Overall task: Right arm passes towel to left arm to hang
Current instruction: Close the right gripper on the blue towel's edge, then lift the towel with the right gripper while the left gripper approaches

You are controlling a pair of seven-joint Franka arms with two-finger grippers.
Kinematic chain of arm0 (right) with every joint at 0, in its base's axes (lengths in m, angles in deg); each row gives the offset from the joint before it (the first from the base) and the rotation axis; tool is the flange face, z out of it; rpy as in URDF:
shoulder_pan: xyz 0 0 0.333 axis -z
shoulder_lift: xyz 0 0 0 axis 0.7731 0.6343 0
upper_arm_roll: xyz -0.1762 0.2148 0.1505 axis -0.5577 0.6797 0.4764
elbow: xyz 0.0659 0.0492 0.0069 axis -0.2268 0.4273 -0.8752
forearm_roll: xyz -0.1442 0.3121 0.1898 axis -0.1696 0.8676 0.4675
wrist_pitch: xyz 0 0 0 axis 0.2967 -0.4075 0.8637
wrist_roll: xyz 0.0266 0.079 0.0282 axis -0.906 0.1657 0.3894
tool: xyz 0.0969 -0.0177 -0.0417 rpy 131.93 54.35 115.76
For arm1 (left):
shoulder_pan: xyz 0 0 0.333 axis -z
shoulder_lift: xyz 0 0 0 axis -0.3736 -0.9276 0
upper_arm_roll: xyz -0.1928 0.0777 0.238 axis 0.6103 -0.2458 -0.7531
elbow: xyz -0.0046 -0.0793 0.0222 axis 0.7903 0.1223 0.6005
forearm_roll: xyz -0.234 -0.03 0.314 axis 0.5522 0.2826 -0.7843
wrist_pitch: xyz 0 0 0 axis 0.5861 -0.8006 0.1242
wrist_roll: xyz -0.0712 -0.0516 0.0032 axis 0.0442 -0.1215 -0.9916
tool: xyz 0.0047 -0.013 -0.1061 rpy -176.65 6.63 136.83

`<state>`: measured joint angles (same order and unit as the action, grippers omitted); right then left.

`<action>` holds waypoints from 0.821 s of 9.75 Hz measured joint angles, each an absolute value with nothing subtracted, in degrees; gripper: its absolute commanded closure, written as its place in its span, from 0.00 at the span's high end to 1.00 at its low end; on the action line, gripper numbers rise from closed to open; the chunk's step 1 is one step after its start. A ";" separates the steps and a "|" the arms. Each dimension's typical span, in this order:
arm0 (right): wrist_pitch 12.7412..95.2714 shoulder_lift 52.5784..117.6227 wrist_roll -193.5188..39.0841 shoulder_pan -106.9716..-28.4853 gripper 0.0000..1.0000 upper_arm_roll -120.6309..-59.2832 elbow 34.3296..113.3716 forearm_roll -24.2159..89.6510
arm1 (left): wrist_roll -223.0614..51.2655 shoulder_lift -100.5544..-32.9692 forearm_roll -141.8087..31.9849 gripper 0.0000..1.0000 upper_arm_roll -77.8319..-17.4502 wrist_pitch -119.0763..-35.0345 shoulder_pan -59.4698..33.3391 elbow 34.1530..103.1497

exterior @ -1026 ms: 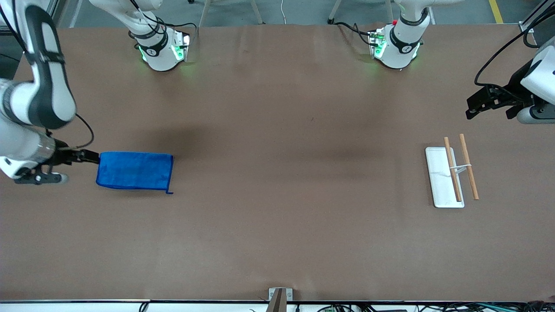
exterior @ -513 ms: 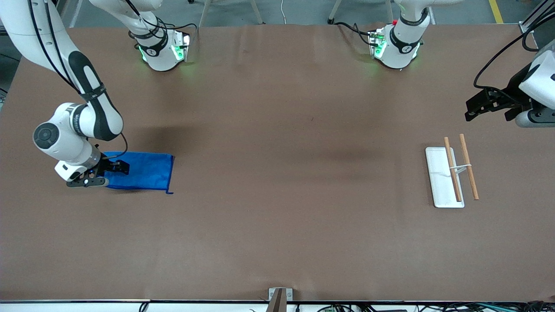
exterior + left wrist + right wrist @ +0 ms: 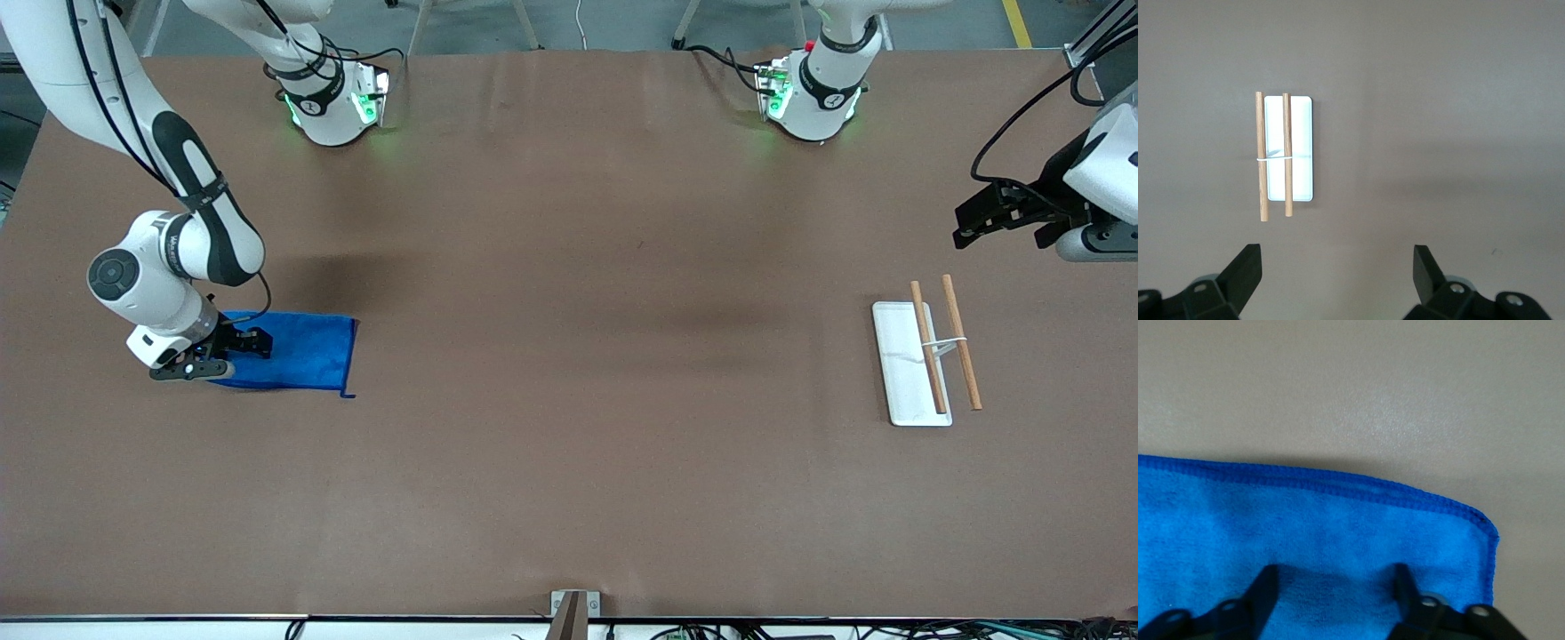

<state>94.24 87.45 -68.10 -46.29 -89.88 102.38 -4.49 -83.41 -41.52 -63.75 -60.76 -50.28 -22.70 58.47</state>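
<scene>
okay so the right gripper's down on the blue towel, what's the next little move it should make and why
Probably close the right gripper and pinch the towel. Its fingers stand apart, pressed on the cloth near one edge, and the towel lies flat on the table, not yet lifted. The left gripper waits open above the rack.

towel lies flat at the right arm's end, apparently under the right gripper.

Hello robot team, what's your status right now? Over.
Right gripper down on the towel, fingers apart, nothing lifted. Left gripper open, waiting above the rack. Nothing in the way.
</scene>
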 measured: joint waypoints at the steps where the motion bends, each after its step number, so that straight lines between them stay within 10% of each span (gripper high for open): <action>1: 94.25 87.41 -68.10 -46.30 0.12 -89.84 102.39 -4.49 | -83.41 -41.53 -63.75 1.00 -60.76 -50.28 -22.70 58.47; 5: 89.75 87.04 -68.11 -46.31 0.01 -89.72 100.97 -4.49 | -83.41 -41.53 -63.75 1.00 -60.76 -50.28 -22.71 58.47; 8: 69.64 84.88 -68.31 -46.93 0.01 -89.55 90.71 -3.66 | -83.41 -41.53 -63.75 1.00 -60.76 -50.28 -22.71 58.47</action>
<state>69.64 84.88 -68.31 -46.93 -89.55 90.71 -3.66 -83.41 -41.53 -63.75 -60.76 -50.28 -22.71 58.47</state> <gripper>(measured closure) 0.934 0.000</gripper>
